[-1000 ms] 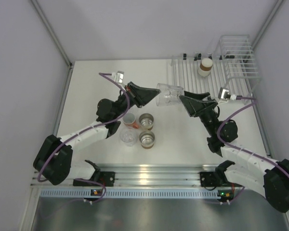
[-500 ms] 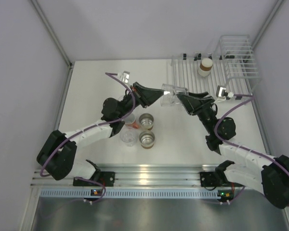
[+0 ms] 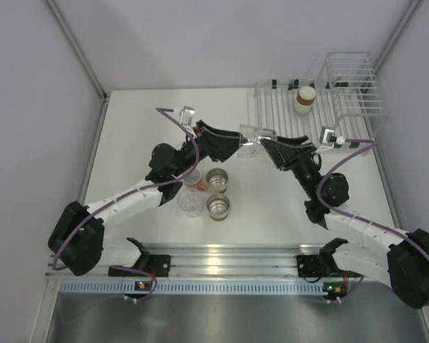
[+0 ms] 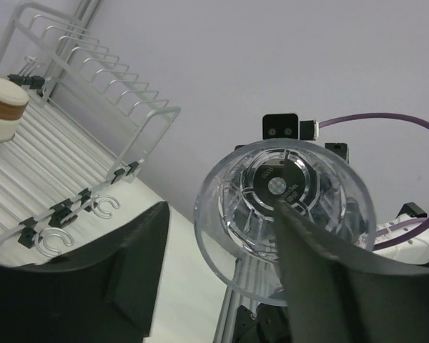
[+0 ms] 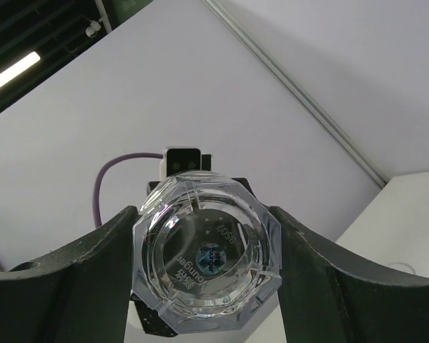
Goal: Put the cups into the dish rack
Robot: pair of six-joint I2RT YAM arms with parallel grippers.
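Observation:
A clear plastic cup hangs on its side in mid-air between both arms. My right gripper is shut on its faceted base, with a finger pressed against each side. My left gripper is open at the cup's mouth. One of its fingers reaches into the rim and the other stands apart from the wall. On the table sit a salmon-orange cup, two brown cups with shiny insides and a clear cup. One brown cup stands upside down on the white dish rack.
The rack's taller wire basket is at the back right corner. In the left wrist view the rack's bars and the upturned brown cup lie to the left. A metal rail runs along the near edge by the arm bases.
The two arms have come together around the clear cup. My right jaws have closed on its base and my left jaws have opened off its rim.

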